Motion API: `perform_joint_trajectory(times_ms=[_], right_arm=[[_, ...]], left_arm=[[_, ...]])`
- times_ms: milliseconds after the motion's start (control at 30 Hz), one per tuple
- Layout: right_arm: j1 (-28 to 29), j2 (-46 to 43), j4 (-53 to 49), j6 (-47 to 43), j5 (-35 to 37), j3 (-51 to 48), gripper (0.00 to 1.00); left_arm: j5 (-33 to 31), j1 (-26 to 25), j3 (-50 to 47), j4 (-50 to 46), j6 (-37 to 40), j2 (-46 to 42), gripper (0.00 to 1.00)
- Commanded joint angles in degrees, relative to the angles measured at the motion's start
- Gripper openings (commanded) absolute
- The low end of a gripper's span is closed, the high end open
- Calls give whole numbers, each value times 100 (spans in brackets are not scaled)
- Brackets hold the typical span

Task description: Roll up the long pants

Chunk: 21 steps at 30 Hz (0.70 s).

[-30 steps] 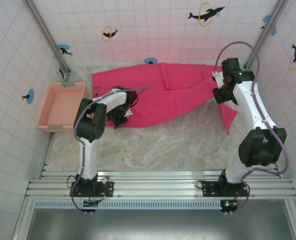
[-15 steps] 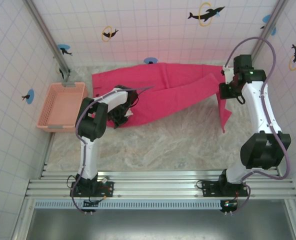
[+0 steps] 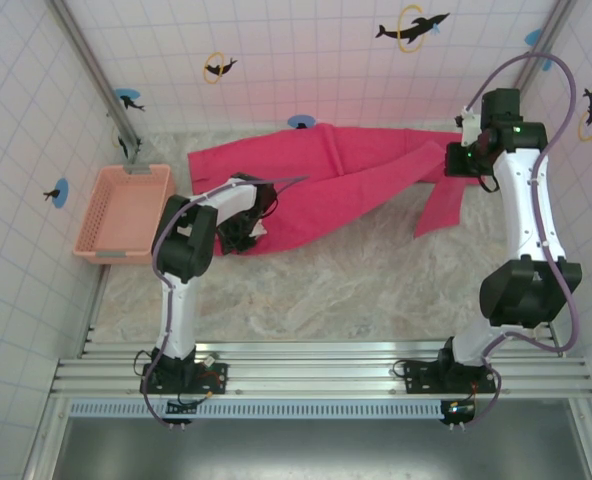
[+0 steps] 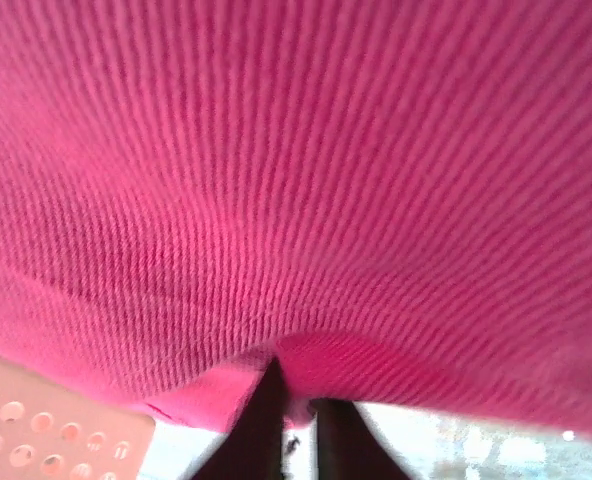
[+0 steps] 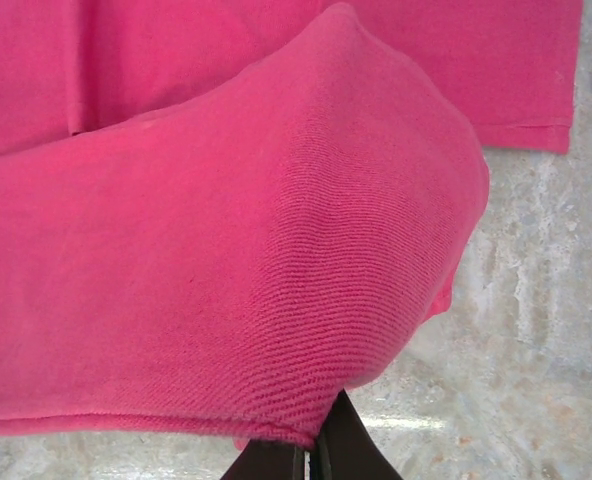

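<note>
The long pants [image 3: 326,185] are bright pink-red and lie across the back of the table, waist end to the left. My left gripper [image 3: 238,236] is at their near-left edge. In the left wrist view it [image 4: 298,415] is shut, with a fold of the long pants [image 4: 296,180] pinched between its dark fingers [image 4: 264,420]. My right gripper [image 3: 463,160] is at the back right, holding one leg raised so that its end hangs down to the near side. In the right wrist view it [image 5: 311,452] is shut on the long pants [image 5: 226,250].
A salmon-pink lattice basket [image 3: 96,215] stands against the left wall, and its corner [image 4: 36,440] is in the left wrist view. Tiled walls close in the back and sides. The marbled tabletop [image 3: 326,290] runs in front of the pants.
The left gripper has closed on the pants' edge. The right arm has carried the leg end up and toward the back right corner, and the hanging end has swung left.
</note>
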Motion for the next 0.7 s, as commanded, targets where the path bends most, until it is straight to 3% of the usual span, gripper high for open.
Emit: perform_joint_trajectory(times_ms=[0, 267, 433, 533, 667], right_arm=[[-48, -10, -20, 71, -166, 220, 0], [-56, -126, -57, -272, 123, -27, 0], [-113, -437, -9, -1115, 1689, -737, 0], [-314, -733, 321, -1336, 1874, -1368, 0], [-242, -1026, 486, -1614, 2713, -1941, 0]], left_arm=[[199, -20, 163, -52, 81, 155, 0], [-93, -19, 358, -301, -35, 204, 0], [-596, 115, 750, -868, -278, -252, 0], [-841, 344, 905, -1055, -218, -692, 0], [-932, 635, 737, -1098, -272, -1326, 0]])
